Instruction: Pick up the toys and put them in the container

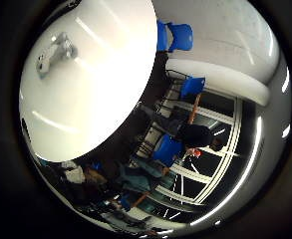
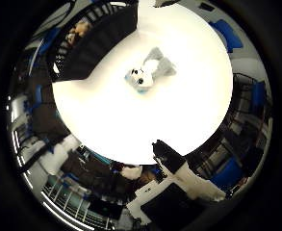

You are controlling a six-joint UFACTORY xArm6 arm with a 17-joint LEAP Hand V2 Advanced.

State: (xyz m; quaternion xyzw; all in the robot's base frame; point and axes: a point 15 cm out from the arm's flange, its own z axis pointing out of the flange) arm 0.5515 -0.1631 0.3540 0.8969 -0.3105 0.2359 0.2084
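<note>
A grey and white plush dog (image 2: 147, 72) lies on the round white table (image 2: 131, 120), well away from the palm. It also shows small in the little finger side view as the plush dog (image 1: 56, 52). A black slatted container (image 2: 97, 38) stands on the table beside the toy. Something brown (image 2: 78, 29) shows at the container's far side; I cannot tell whether it is inside. Part of my hand (image 2: 179, 175), white and black, shows off the table's edge and touches nothing I can see.
Blue chairs (image 1: 180, 37) stand around the table (image 1: 85, 89), with more blue chairs (image 1: 168, 149) beside a glass wall. Dark furniture and clutter (image 2: 102, 178) crowd the floor past the table's rim.
</note>
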